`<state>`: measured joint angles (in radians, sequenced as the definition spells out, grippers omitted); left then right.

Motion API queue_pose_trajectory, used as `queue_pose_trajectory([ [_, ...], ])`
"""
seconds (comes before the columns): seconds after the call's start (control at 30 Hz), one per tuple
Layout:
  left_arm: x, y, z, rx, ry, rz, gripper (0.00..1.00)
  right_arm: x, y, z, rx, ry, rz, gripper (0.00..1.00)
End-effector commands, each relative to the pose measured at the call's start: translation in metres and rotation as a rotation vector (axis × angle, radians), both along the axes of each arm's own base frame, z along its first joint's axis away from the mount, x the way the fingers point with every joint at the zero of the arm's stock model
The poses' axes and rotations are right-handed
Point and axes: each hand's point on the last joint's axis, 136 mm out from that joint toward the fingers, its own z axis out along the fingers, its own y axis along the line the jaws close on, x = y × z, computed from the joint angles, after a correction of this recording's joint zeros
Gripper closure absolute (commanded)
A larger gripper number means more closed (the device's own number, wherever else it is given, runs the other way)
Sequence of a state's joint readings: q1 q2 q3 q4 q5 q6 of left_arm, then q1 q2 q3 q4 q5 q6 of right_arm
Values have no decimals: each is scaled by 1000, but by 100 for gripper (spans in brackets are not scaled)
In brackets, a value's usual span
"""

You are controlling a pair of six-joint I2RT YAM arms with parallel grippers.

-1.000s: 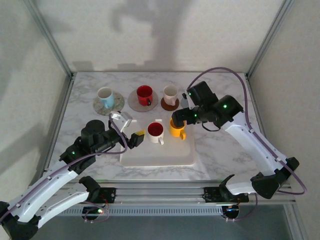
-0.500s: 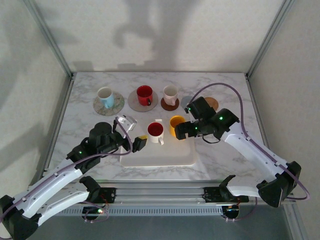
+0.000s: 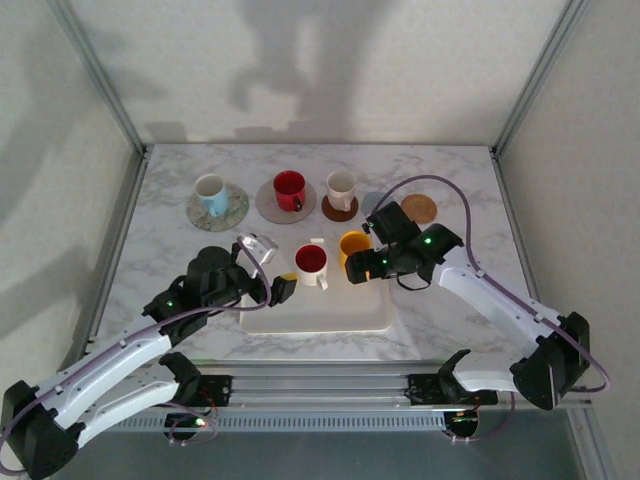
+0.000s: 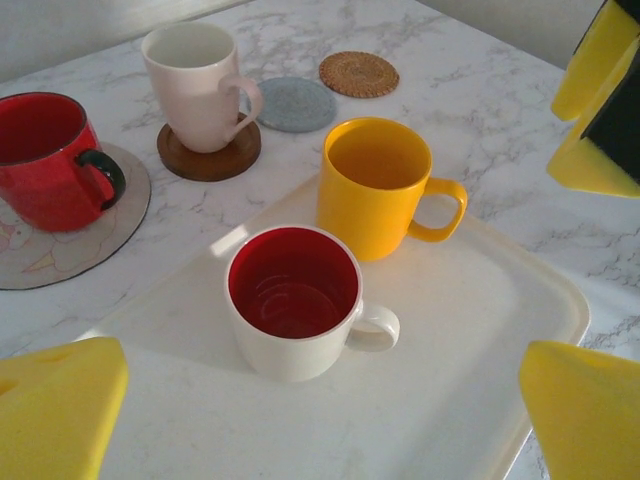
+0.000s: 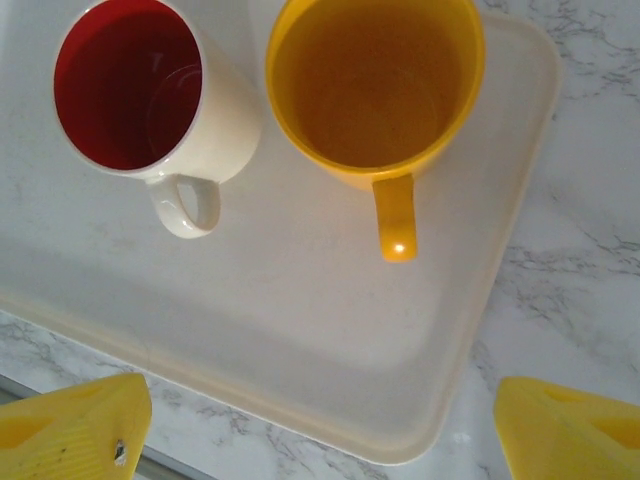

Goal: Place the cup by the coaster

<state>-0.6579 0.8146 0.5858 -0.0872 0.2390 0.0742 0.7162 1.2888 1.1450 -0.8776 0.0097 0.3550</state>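
Observation:
Two cups stand on the cream tray (image 3: pixel 330 315): a white cup with a red inside (image 3: pixel 311 262) (image 4: pixel 293 300) (image 5: pixel 140 90) and a yellow cup (image 3: pixel 353 243) (image 4: pixel 375 185) (image 5: pixel 375 85). Behind the tray lie two bare coasters, a grey coaster (image 4: pixel 295 103) and a woven coaster (image 3: pixel 419 208) (image 4: pixel 358 73). My left gripper (image 3: pixel 283 288) (image 4: pixel 320 440) is open at the tray's left side, just short of the white cup. My right gripper (image 3: pixel 362 270) (image 5: pixel 320 440) is open above the tray's near right part, beside the yellow cup's handle.
At the back, a white and blue cup sits on a patterned coaster (image 3: pixel 212 195), a red cup (image 3: pixel 288 190) (image 4: pixel 45 150) on a pale round coaster, and a pinkish cup (image 3: pixel 340 188) (image 4: pixel 195 85) on a brown coaster. Metal frame posts stand at both table sides.
My right gripper drew back from the rear of the tray toward the near edge, uncovering the woven coaster. My left gripper moved lower beside the white cup.

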Motion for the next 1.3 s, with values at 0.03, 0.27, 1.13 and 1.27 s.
queue_pose_trajectory([
  [0.03,2,-3,-3,-19,8,7,0,1,8,-15,-1,25,18,13],
  [0.27,3,-3,-7,-20,10,11,0,3,10,-28,-15,40,18,16],
  [1.13,-2,-1,-19,-19,15,7,0,23,7,-89,-146,125,-36,44],
  [1.27,-3,-1,-20,-19,16,-1,0,27,6,-94,-164,128,-45,48],
])
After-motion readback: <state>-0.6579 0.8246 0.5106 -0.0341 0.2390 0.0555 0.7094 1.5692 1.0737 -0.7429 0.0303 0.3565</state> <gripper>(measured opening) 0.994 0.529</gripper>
